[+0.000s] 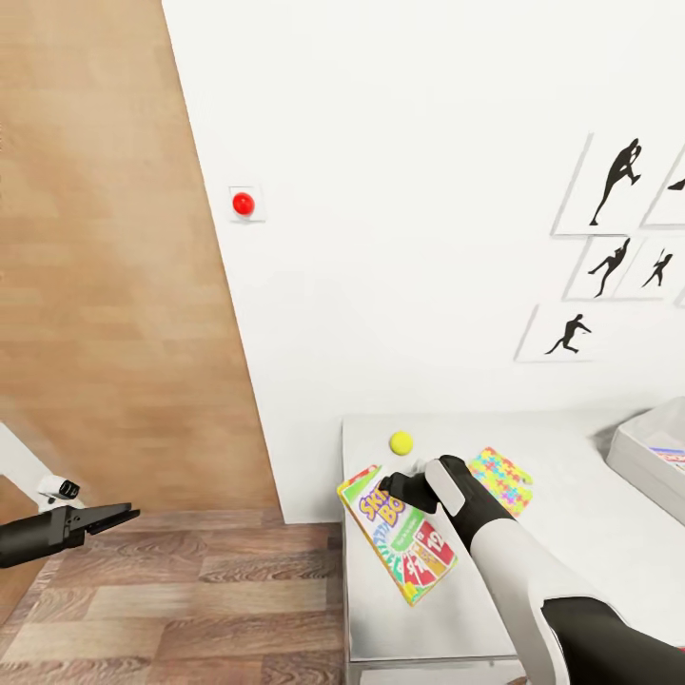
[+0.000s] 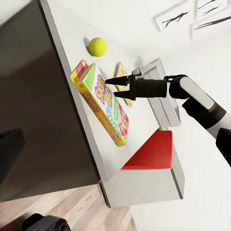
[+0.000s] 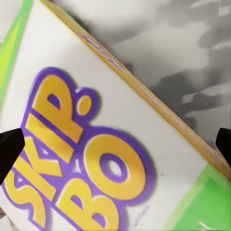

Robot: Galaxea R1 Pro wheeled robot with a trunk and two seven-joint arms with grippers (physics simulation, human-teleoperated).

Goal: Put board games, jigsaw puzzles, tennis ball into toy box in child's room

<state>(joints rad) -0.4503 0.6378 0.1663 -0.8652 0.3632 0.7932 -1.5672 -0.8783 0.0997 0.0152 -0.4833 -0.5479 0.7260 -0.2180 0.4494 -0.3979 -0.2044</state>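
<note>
Board game point(image 1: 398, 535) lying flat near table point(image 1: 571, 561) edge; likely light, stiff, slick. Right gripper point(image 2: 111, 84) hovering spread above; pinching across overhanging long edges seeming wisest.

The right arm point(image 1: 533, 580) has a glossy white shell with black joint sections, ending in a black gripper point(image 2: 111, 84) with two slim pointed fingers. The left gripper point(image 1: 112, 518) is black too (a small white camera module sits beside it).

Red round button point(image 1: 244, 203) on white wall; black dancer silhouettes point(image 1: 615, 179) at right; wood-plank floor point(image 1: 190, 590).
</note>
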